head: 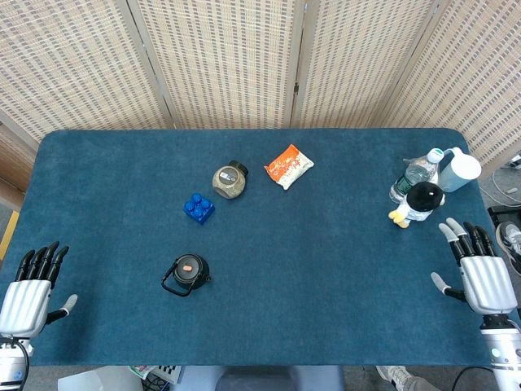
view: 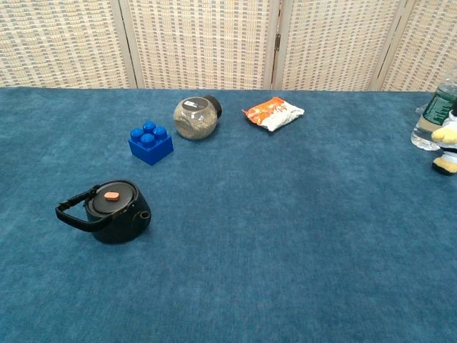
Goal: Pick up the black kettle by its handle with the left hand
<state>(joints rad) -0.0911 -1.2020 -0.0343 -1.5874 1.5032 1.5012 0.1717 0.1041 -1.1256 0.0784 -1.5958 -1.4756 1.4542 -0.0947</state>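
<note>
The black kettle [head: 188, 274] stands upright on the blue table cloth, left of centre, with an orange knob on its lid. Its handle [view: 73, 212] is folded down toward the near-left side, and the spout points right. My left hand [head: 30, 288] hovers over the table's near-left corner, fingers straight and apart, holding nothing, well to the left of the kettle. My right hand [head: 478, 269] hovers over the near-right edge, fingers also spread and empty. Neither hand shows in the chest view.
A blue toy brick [head: 199, 208] and a jar of grains [head: 230, 181] on its side lie behind the kettle. An orange snack bag [head: 288, 166] is further back. At the right edge stand a water bottle [head: 413, 175], a penguin toy [head: 420, 204] and a white container [head: 459, 169].
</note>
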